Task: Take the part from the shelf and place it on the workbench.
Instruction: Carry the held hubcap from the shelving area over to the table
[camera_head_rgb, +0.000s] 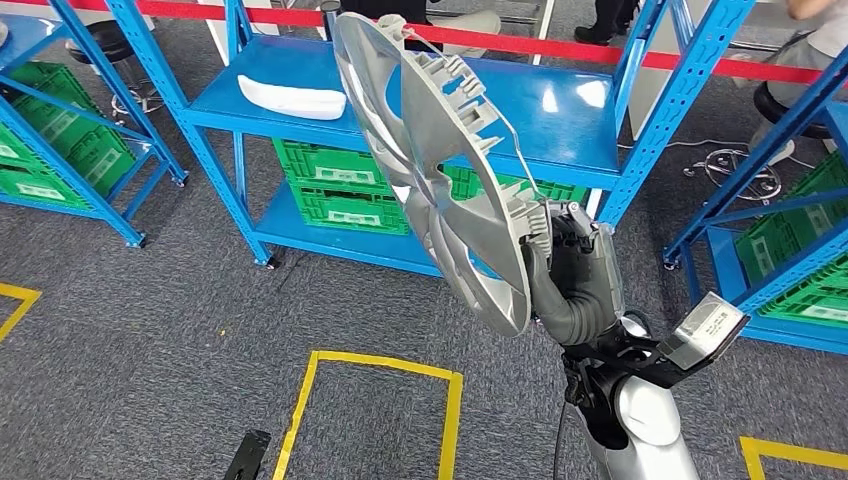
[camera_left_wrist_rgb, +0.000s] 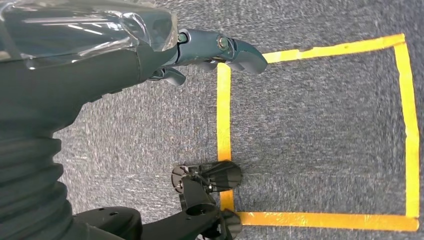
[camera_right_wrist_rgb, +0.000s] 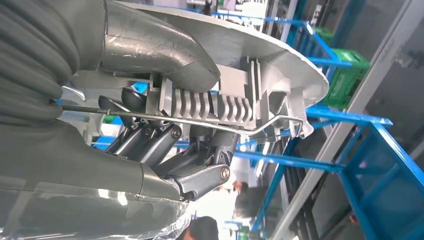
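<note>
The part is a large silver wheel cover (camera_head_rgb: 440, 150), held up on edge in front of the blue shelf (camera_head_rgb: 560, 110), its ribbed back with a wire ring turned away from me. My right hand (camera_head_rgb: 575, 265) grips its lower rim. In the right wrist view the thumb (camera_right_wrist_rgb: 150, 45) presses one face of the wheel cover (camera_right_wrist_rgb: 280, 60) and the dark fingers (camera_right_wrist_rgb: 200, 175) wrap the ribbed side. My left hand (camera_left_wrist_rgb: 220, 50) hangs over the grey carpet with its fingers apart and nothing in it.
A white curved part (camera_head_rgb: 290, 98) lies on the shelf's blue board. Green crates (camera_head_rgb: 340, 190) fill the lower level, and more blue racks stand at both sides. Red barrier tape (camera_head_rgb: 600, 50) runs behind, with people beyond it. A yellow tape square (camera_head_rgb: 370, 400) marks the carpet.
</note>
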